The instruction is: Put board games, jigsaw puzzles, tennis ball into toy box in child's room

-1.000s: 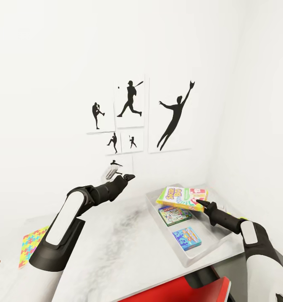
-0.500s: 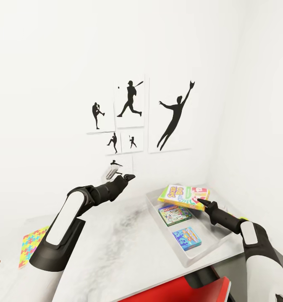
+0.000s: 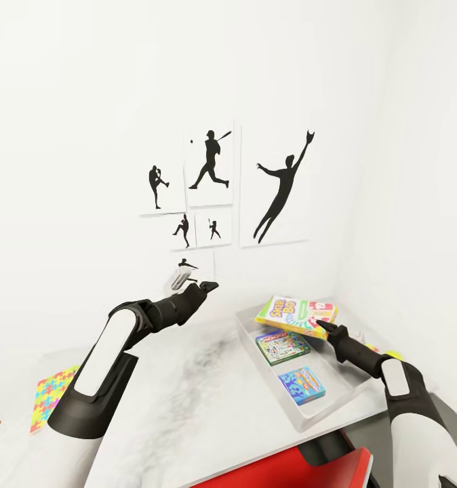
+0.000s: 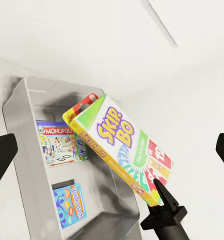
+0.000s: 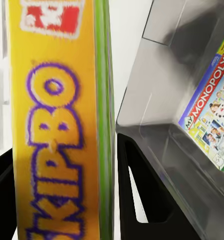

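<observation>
My right gripper [image 3: 325,328] is shut on the corner of a yellow-green board game [image 3: 296,314], holding it tilted over the far end of the grey toy box [image 3: 293,417] on the table [image 3: 188,386]. In the right wrist view the game's orange edge [image 5: 57,125] sits against a dark finger [image 5: 141,195]. Two more board games lie flat in the box: a Monopoly one [image 3: 283,346] and a light blue one [image 3: 302,384]. My left gripper [image 3: 205,286] hovers open and empty above the table, left of the box. A jigsaw puzzle [image 3: 52,396] lies at the table's left end.
White walls meet in a corner right behind the toy box, with black sports silhouette pictures [image 3: 211,183] on the back wall. A red chair [image 3: 289,471] stands at the table's front edge below the box. Bare tabletop stretches between puzzle and box.
The held board game has risen slightly and shifted a little toward the back wall over the box, with my right forearm swinging slightly to the left. The left arm has stayed still.
</observation>
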{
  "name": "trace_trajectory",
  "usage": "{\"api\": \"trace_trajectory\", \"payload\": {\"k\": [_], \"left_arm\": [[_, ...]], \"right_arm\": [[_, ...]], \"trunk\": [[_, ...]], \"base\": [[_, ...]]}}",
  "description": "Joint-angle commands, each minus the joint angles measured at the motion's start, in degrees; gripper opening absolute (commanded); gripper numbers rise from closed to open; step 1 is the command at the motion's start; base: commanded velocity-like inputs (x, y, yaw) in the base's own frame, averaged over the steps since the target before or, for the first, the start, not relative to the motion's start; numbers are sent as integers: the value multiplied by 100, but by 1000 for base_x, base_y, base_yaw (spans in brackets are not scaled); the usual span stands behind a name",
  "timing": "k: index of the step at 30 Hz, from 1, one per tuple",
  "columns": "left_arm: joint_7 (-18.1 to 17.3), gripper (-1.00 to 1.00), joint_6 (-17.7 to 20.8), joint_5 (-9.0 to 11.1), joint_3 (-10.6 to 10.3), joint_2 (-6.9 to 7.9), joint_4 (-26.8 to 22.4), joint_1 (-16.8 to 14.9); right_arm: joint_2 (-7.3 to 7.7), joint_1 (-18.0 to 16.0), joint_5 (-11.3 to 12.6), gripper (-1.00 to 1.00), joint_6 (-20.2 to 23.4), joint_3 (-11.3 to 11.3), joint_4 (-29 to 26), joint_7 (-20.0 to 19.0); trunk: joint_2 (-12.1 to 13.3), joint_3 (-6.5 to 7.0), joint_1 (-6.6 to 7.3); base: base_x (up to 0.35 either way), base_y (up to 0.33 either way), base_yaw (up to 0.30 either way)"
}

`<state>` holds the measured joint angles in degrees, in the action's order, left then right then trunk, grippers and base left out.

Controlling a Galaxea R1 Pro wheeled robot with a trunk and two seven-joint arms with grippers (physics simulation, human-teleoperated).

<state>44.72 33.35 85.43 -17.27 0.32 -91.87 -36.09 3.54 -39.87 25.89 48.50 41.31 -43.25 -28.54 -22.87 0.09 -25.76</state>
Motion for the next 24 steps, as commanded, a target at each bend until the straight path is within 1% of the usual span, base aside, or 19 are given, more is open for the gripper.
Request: {"api": "trace_trajectory", "payload": {"k": [1,9,15,24], "left_arm": [[47,100,-4,44,-5,3,-4,-4],[46,100,-4,44,-5,3,1,-4],[45,100,-4,44,-2,3,9,-4],[45,100,-4,44,-1,3,11,-4]], "right_arm": [[-13,-5,2,-100,1,24,2,3],[-73,-3,107,-100,-132,44,8,123],[-210,-3,141,-100,-157,50,9,271],[-278,8,154,-100,-163,51,16,371]], "trunk": [[-5,-3,-2],[-5,-3,-2],[-5,-3,-2],[-5,-3,-2]], "base": [[0,0,0],[0,0,0],[0,0,0],[0,0,0]]}}
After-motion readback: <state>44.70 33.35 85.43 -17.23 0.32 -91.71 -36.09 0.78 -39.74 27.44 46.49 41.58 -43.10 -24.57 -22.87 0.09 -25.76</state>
